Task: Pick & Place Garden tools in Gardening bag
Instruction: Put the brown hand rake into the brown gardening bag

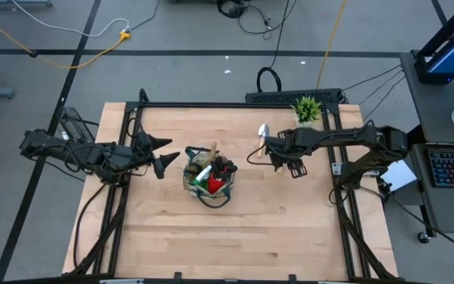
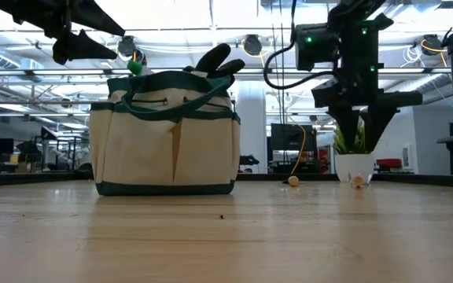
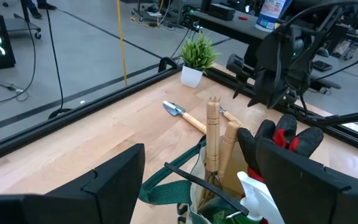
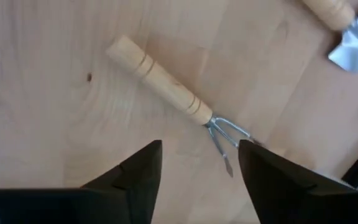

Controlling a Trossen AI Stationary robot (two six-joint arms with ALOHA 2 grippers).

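Note:
The tan gardening bag (image 1: 209,177) with green trim stands mid-table and also shows in the low view (image 2: 167,134). Two wooden tool handles (image 3: 215,134), a red-and-black glove (image 3: 284,134) and a white-and-green item (image 3: 257,196) stick out of its top. My left gripper (image 1: 168,154) is open and empty, just left of the bag and above its rim (image 3: 199,152). My right gripper (image 1: 268,150) is open and points down over a small hand fork (image 4: 166,84) with a wooden handle, which lies flat on the table. A trowel (image 1: 262,132) lies beside the fork.
A small potted plant (image 1: 307,110) stands at the table's far right, behind my right arm. The trowel's blade (image 4: 356,43) lies well away from the fork's tines (image 4: 225,137). Bare tabletop (image 1: 235,237) stretches toward the near edge.

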